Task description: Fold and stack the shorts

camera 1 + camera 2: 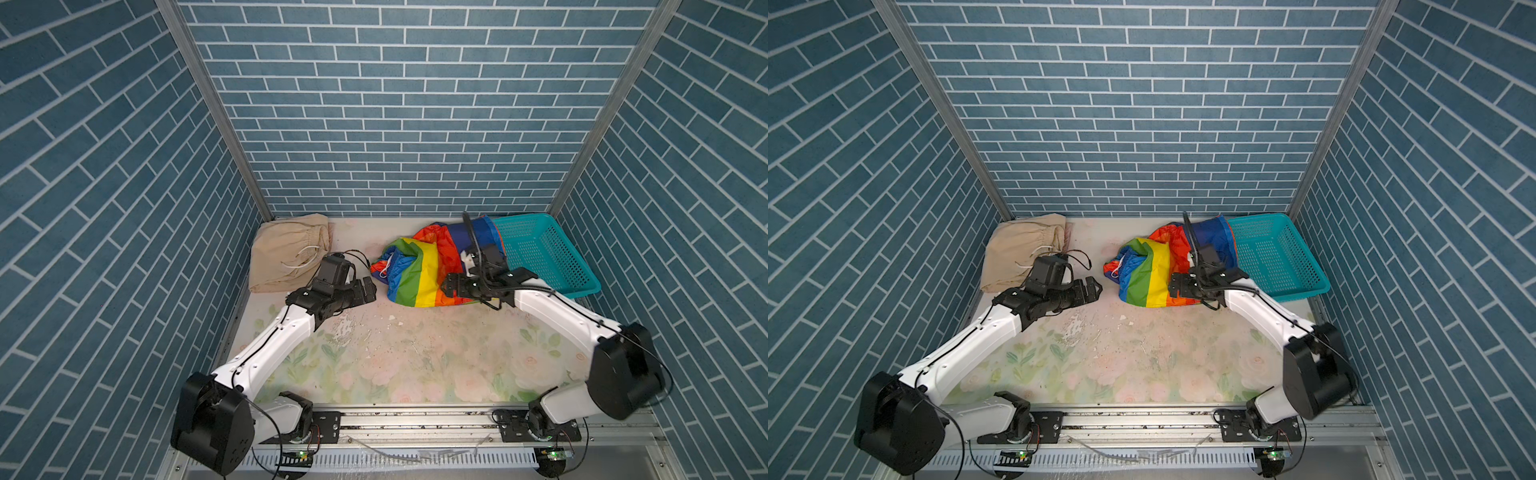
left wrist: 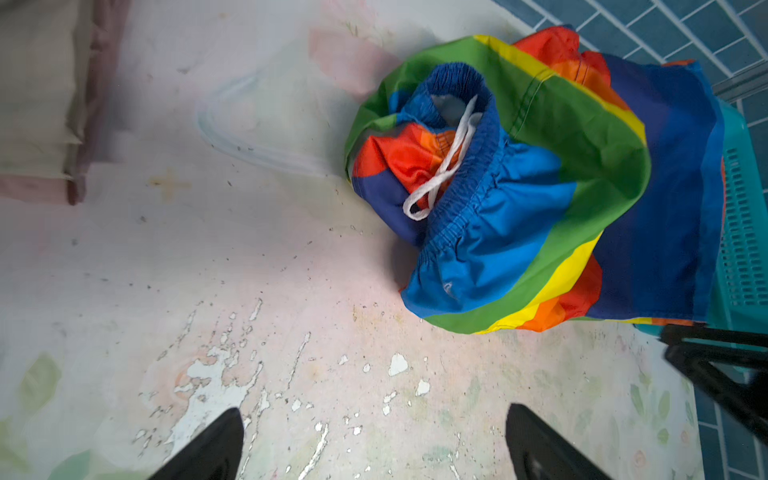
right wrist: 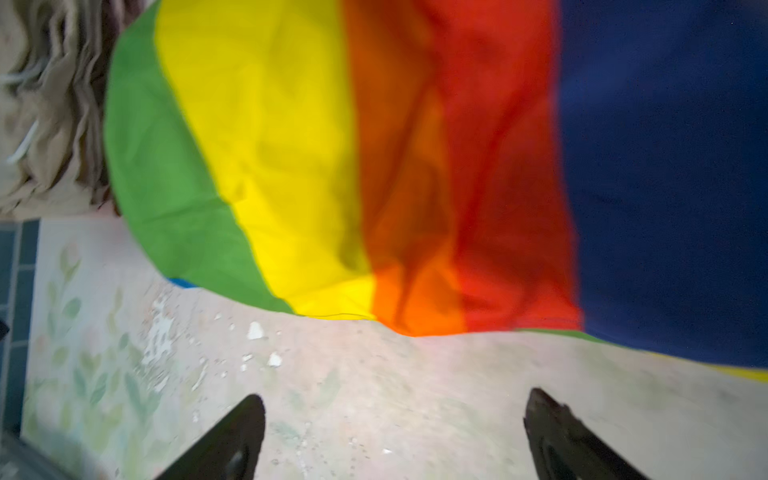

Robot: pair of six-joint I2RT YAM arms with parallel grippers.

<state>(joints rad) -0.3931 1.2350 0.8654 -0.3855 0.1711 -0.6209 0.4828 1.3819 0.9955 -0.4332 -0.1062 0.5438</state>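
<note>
- While the right gripper [image 3: 395, 395] stands open and empty, the rainbow shorts [image 3: 332, 166] lie crumpled just ahead of it.
- We judge it nearer than the left gripper [image 2: 374, 407], also open, facing the waistband [image 2: 473, 187].

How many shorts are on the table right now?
3: beige shorts in the far left corner; pink shorts mostly hidden under them; rainbow shorts crumpled against the teal basket.
</note>
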